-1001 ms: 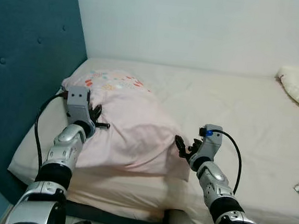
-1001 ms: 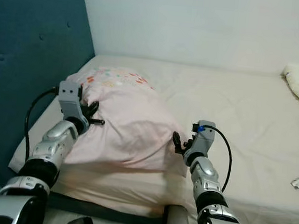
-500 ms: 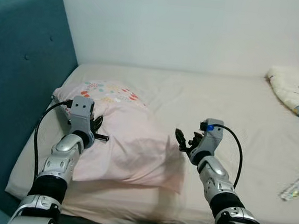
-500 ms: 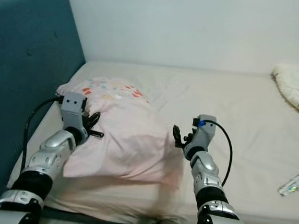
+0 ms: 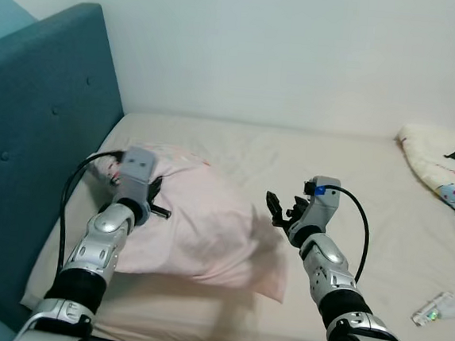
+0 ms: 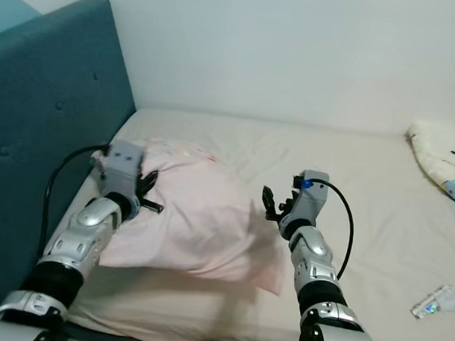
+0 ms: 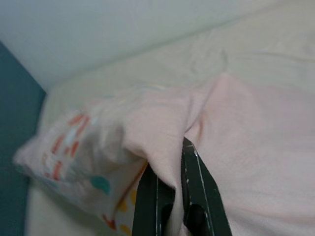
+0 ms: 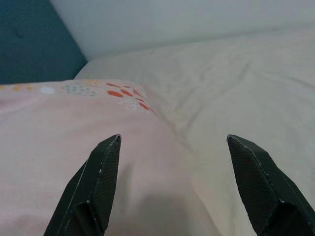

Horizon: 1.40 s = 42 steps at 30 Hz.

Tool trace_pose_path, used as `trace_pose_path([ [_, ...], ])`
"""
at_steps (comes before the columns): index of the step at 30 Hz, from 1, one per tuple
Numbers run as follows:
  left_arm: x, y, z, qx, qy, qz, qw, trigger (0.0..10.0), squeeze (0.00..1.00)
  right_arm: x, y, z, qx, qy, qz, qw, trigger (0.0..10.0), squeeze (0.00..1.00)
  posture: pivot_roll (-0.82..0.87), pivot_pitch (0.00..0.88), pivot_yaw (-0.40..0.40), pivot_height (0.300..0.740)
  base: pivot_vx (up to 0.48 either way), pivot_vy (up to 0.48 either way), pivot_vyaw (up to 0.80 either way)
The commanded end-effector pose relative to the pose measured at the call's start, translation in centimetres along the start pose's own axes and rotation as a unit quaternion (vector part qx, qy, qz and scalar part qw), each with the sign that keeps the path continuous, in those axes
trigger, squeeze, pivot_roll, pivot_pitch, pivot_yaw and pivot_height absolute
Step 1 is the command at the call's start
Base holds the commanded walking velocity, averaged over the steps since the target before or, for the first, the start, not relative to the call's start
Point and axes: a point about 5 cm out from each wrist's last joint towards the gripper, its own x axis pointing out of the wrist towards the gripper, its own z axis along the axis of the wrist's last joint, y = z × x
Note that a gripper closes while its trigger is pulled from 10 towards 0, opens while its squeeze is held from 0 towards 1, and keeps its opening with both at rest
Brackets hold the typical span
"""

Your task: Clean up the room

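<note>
A pink pillow [image 5: 206, 232] with a patterned end lies on the cream bed [image 5: 355, 174] near the teal headboard [image 5: 40, 130]. My left gripper [image 5: 157, 204] is shut on a fold of the pillow's pink cover [image 7: 162, 142] at its left side, lifting that side a little. My right gripper [image 5: 278, 211] hovers open just off the pillow's right edge, with nothing between its fingers [image 8: 101, 182]. In the right wrist view the pillow [image 8: 64, 147] lies below and ahead of the open fingers.
A white blanket with cartoon prints [image 5: 443, 169] is bunched at the bed's far right. A small clear wrapper [image 5: 432, 308] lies on the sheet near the right front. A white wall runs behind the bed.
The camera has risen and turned, shifting the scene. My left gripper has lifted the pillow's left side and drawn it up. My right gripper has come off the pillow's right edge.
</note>
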Motion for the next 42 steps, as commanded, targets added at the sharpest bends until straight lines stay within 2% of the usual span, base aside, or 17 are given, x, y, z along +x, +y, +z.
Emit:
trace_pose_path([
  [1, 0.4, 0.3, 2.3, 0.040, -0.055, -0.005, 0.998, 10.0, 0.00, 0.1, 0.1, 0.1, 0.009, -0.003, -0.004, 1.000, 10.0, 0.00, -0.15, 0.001, 0.003, 0.740, 0.000, 0.000, 0.00],
  [8, 1.2, 0.9, 3.3, 0.051, -0.063, 0.001, 0.997, 10.0, 0.00, 0.0, -0.2, 0.0, 0.009, -0.004, -0.022, 1.000, 10.0, 0.00, -0.15, 0.003, 0.010, 0.740, 0.000, 0.000, 0.00],
  [13, 1.1, 0.9, 3.5, 0.051, -0.072, 0.001, 0.996, 10.0, 0.00, -0.2, -0.4, 0.1, -0.012, -0.009, -0.023, 1.000, 10.0, 0.00, -0.16, 0.000, 0.013, 0.740, 0.000, 0.000, 0.00],
  [21, 1.2, -0.3, 3.1, 0.071, -0.074, -0.007, 0.995, 10.0, 0.00, -0.1, -0.6, 0.0, 0.001, -0.002, -0.034, 0.999, 10.0, 0.00, -0.16, 0.000, 0.007, 0.740, 0.000, 0.000, 0.00],
  [23, 1.3, -0.7, 3.3, 0.069, -0.076, -0.009, 0.995, 10.0, 0.00, 0.0, -0.4, -0.2, -0.038, 0.017, -0.033, 0.999, 10.0, 0.00, -0.16, 0.000, 0.005, 0.740, 0.000, 0.000, 0.00],
  [29, 1.6, -1.0, 3.7, 0.063, -0.083, -0.009, 0.995, 10.0, 0.00, -0.1, -0.5, 0.1, 0.002, -0.006, -0.037, 0.999, 10.0, 0.00, -0.16, 0.000, 0.006, 0.740, 0.000, 0.000, -0.72],
  [37, 2.3, -1.9, 4.3, 0.068, -0.087, -0.007, 0.994, 10.0, 0.00, -0.1, -0.5, 0.3, -0.006, -0.012, -0.044, 0.999, 10.0, 0.00, -0.17, 0.000, 0.011, 0.740, 0.000, 0.252, -0.09],
  [42, 2.6, -1.9, 4.7, 0.069, -0.092, -0.001, 0.993, 10.0, 0.00, -0.1, -0.5, 0.3, -0.004, -0.016, -0.043, 0.999, 10.0, 0.00, -0.17, 0.000, 0.013, 0.740, 0.000, 0.352, 0.00],
])
